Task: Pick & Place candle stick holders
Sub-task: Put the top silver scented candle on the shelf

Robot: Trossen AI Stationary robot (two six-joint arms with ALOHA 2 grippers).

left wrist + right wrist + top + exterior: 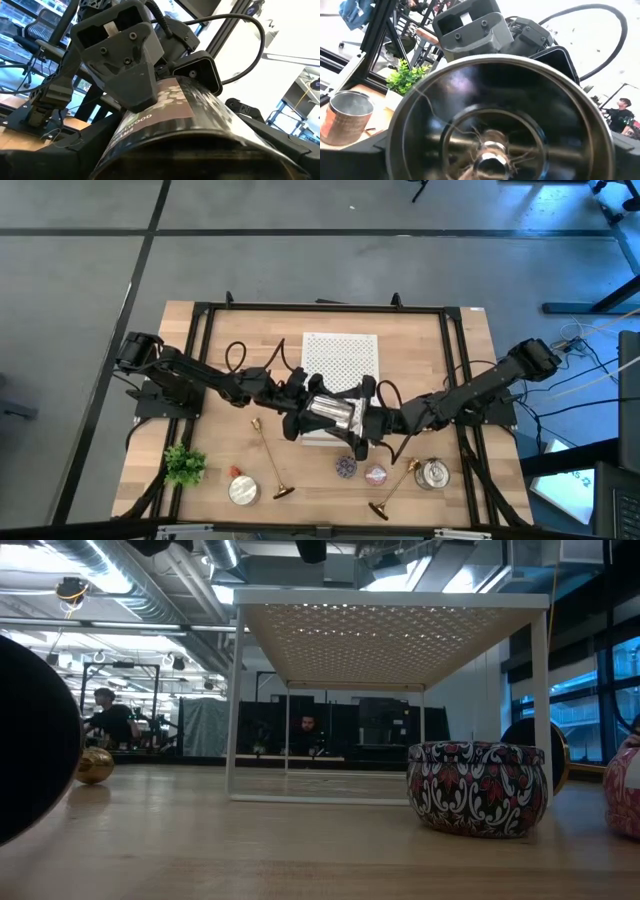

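Two gold candle stick holders lie on their sides on the table, one at the near left [268,460] and one at the near right [395,486]. No gripper touches them. My left gripper [300,416] and my right gripper [366,421] meet at mid-table. The left is shut on a shiny silver can [332,414] with a brown label [165,107], over the near edge of a white perforated rack [340,355]. The right wrist view looks into the can's round end [495,130]. The low view shows a holder's gold end [95,765] on the table. My left gripper holds the silver can by its left end [150,145], the can's round wall between its two fingers. It comes level from the table's left, along the can. The can lies on its side; I cannot tell if it touches the rack. My right gripper is closing on the can's right end, its rim [415,95] between the two fingers [350,155], which stand on either side. It comes level from the table's right, along the can. The can's end faces the wrist camera.
Near the front edge are a round silver tin [243,491], a second one [435,473], a small purple disc [345,468], a pink one [376,475] and a green plant [185,465]. The low view shows the rack's legs [232,700] and a patterned tin [478,786].
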